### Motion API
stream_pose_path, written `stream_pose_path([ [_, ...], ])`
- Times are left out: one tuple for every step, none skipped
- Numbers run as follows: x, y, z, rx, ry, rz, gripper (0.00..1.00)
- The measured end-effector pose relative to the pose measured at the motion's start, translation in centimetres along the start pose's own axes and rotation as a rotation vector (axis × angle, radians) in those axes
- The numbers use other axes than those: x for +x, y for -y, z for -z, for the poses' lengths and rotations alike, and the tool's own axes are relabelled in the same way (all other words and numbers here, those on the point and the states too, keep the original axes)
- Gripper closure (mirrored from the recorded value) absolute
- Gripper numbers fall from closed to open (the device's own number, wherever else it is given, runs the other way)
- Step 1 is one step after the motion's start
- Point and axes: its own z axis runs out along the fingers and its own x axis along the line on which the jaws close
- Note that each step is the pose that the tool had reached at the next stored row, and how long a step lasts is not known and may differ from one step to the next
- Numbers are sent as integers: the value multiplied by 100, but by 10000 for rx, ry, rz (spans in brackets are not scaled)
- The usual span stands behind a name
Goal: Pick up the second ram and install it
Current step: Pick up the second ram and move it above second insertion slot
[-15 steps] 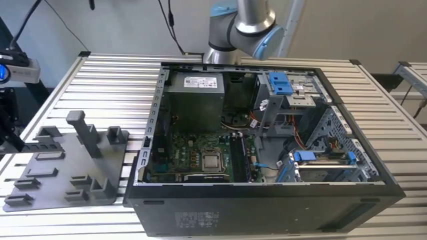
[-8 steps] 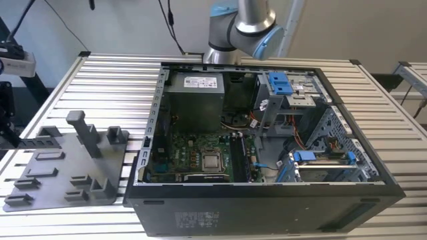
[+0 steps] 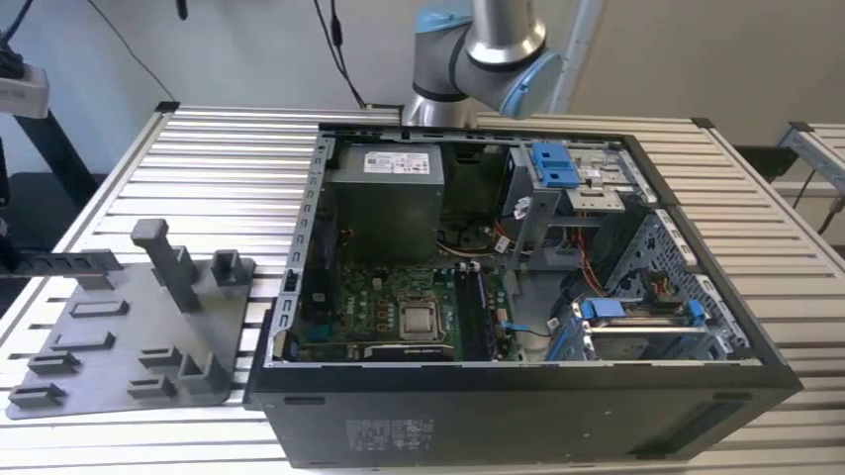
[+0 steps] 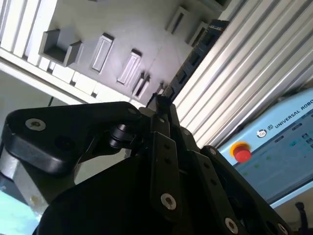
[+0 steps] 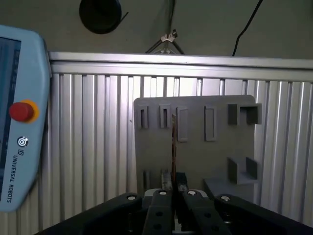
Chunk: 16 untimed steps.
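Up close, in the first wrist view, the black gripper (image 5: 173, 185) had its fingers pressed onto a thin card seen edge-on. This looked to be the second ram (image 5: 172, 147), pinched by its two flat faces and reaching out past the fingertips. Gripping it that way probably left its long contact edge bare and kept the board square to the fingers, which a narrow socket would demand. In the second wrist view the same gripper (image 4: 163, 104) narrowed to a point with no gap showing between its fingers.

Beyond the stick lay the grey fixture plate (image 5: 195, 147), well apart from the gripper, so the ram was carried clear of it. Narrow slots (image 5: 209, 123) were sunk into the plate, and blocky cradles (image 5: 242, 169) stood up from it. They seemed meant to stand parts on edge, so that a gripper coming from above could close on the exposed side. The plate rested on a slatted aluminium table (image 5: 98, 122), and a teach pendant (image 5: 19, 147) with a red stop button (image 5: 20, 111) lay off to one side of it.

Farther off, the exterior view showed the plate (image 3: 119, 327) with its tall grey post (image 3: 172, 262) at that view's left. Just beside it the open computer case (image 3: 528, 416) lay on its side, so the motherboard (image 3: 383, 297) faced upward and could be reached from above. At the back the arm (image 3: 482, 45) rose behind the case.
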Motion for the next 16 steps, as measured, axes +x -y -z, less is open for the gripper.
stream_pose_path([
  [-1, 0, 49, -1, -1, 0, 86],
  [-1, 1, 94, 1, 0, 0, 86],
  [-2, 1, 139, 1, 1, 0, 86],
  [-2, 1, 183, -1, -1, 0, 86],
  [-3, 1, 224, -1, -1, 0, 86],
  [-3, 2, 260, 1, 0, 1, 86],
  [-4, 2, 297, 0, -1, 1, 86],
  [-4, 2, 336, -1, -1, 0, 86],
  [-5, 2, 371, 0, 0, 0, 86],
  [-5, 2, 400, 1, 0, 0, 86],
  [-5, 2, 429, 0, -1, 0, 86],
  [-6, 3, 459, -1, -1, 0, 86],
  [-6, 3, 488, 0, 0, 0, 86],
  [-7, 3, 517, 1, 0, 1, 86],
  [-7, 3, 548, -1, -1, 0, 86],
  [-7, 3, 580, -1, -1, 0, 86],
])
